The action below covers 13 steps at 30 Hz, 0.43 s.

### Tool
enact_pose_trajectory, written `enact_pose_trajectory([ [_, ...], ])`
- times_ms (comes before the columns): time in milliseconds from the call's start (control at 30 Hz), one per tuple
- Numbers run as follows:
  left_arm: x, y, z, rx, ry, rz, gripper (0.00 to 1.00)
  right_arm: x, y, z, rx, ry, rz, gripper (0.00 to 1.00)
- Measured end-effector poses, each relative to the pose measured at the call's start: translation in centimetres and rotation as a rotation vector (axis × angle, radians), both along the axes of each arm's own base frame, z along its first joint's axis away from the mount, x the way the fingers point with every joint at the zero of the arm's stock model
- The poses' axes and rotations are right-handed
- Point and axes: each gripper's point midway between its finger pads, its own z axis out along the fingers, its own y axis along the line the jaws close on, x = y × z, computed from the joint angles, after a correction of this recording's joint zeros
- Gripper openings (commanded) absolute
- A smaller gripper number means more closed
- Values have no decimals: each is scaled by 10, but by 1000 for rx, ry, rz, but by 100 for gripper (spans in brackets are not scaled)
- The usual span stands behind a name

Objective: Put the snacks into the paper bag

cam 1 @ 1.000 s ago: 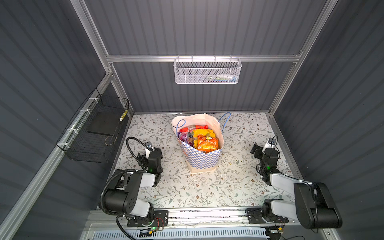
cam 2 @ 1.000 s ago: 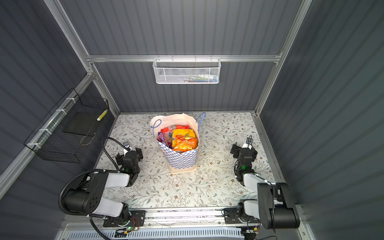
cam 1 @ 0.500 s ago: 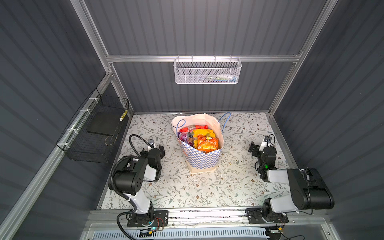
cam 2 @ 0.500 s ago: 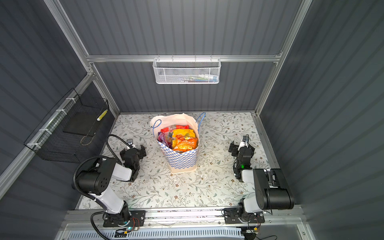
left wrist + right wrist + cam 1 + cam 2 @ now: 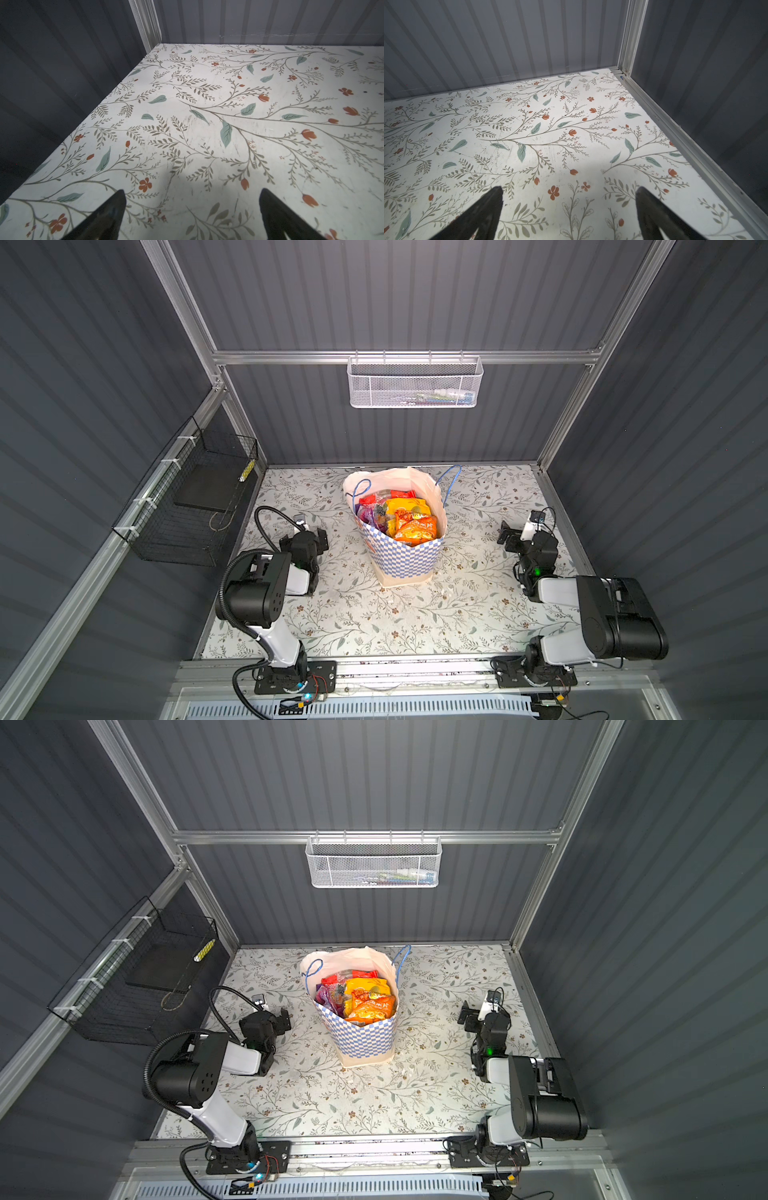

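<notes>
Jaws of both grippers spread wide and empty; snacks sit in the bag.

The left gripper (image 5: 192, 190) and the right gripper (image 5: 569, 188) each hold nothing; the wrist views show only bare floral table (image 5: 207, 124) between and ahead of their fingers. The paper bag (image 5: 405, 560) stands upright between the two sets of jaws, well apart from each. The snacks (image 5: 409, 516) fill its open mouth, yellow, orange, red and purple packets showing; none lies on the table near either gripper. Judging from this, packing looks finished and both arms rest folded low. The next move seems to call for no grasp, only a check for stray packets.
</notes>
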Motion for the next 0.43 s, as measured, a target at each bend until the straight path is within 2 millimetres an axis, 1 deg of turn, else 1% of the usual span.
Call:
enact_pose_trajectory([
  [433, 2, -1, 1, -1, 0, -4, 100, 0, 0, 0, 1, -1, 3, 99],
])
